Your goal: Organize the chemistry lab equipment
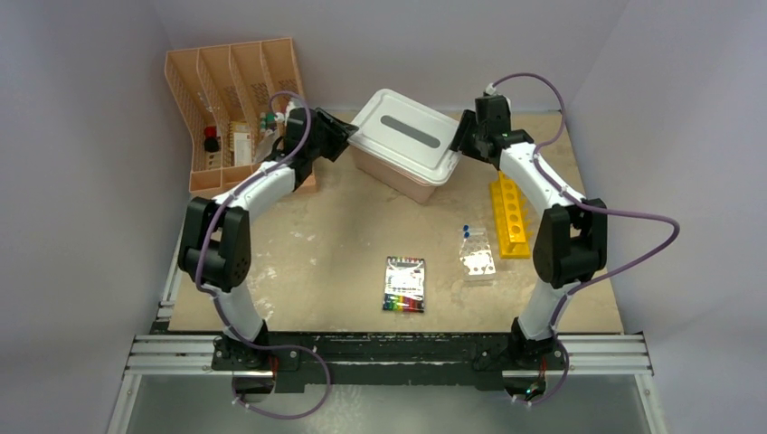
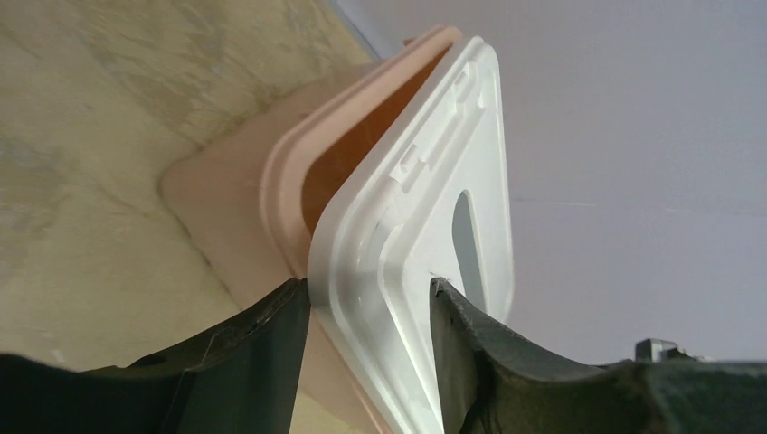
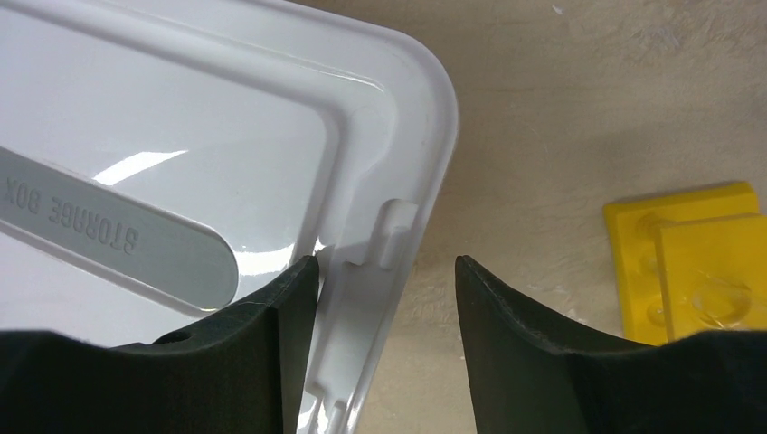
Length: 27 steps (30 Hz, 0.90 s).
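The white lid (image 1: 405, 134) of the pink storage box (image 1: 395, 178), at the far side of the table (image 1: 307, 244), is being released at its left rim by the jaws of the left gripper (image 2: 371, 294), and this side is raised off the box. The jaws of the right gripper (image 3: 387, 264) are apart, placed astride the right rim. The clear tube rack (image 1: 477, 260) with blue-capped tubes (image 1: 468, 231) is seen just beside a yellow rack (image 1: 511, 214).
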Available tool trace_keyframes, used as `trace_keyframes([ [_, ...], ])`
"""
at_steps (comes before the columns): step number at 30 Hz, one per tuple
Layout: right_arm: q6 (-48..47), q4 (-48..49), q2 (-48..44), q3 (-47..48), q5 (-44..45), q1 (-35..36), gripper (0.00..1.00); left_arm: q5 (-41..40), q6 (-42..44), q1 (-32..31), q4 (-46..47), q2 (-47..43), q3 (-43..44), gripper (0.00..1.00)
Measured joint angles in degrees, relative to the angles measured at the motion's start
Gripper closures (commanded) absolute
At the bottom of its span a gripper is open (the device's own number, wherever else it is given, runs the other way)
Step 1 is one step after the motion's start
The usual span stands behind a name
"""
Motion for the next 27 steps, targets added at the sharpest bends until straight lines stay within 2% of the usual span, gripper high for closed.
trace_keyframes([
  [2, 0.2, 0.1, 0.1, -0.1, -0.4, 0.0, 0.42, -1.4, 2.2, 0.5, -3.4, -0.8, 0.9, 0.43],
  [6, 0.4, 0.2, 0.2, -0.1, -1.0, 0.0, 0.43, -5.2, 8.2, 1.2, -10.3, -2.7, 3.7, 0.41],
  [12, 2.1, 0.2, 0.3, -0.1, -1.9, 0.0, 0.42, -7.1, 16.3, 1.5, -15.5, -3.3, 7.3, 0.35],
  [16, 2.9, 0.3, 0.6, -0.1, -2.7, 0.0, 0.39, -4.9, 19.1, 1.6, -16.6, -2.3, 9.2, 0.29],
  [21, 3.3, 1.2, 1.1, -0.4, -4.6, -0.1, 0.31, -0.2, 19.5, 1.7, -16.4, 1.2, 10.2, 0.28],
  [27, 3.2, 2.2, 1.1, -1.0, -6.6, -0.6, 0.30, 2.7, 18.8, 2.1, -16.0, 5.5, 10.5, 0.28],
])
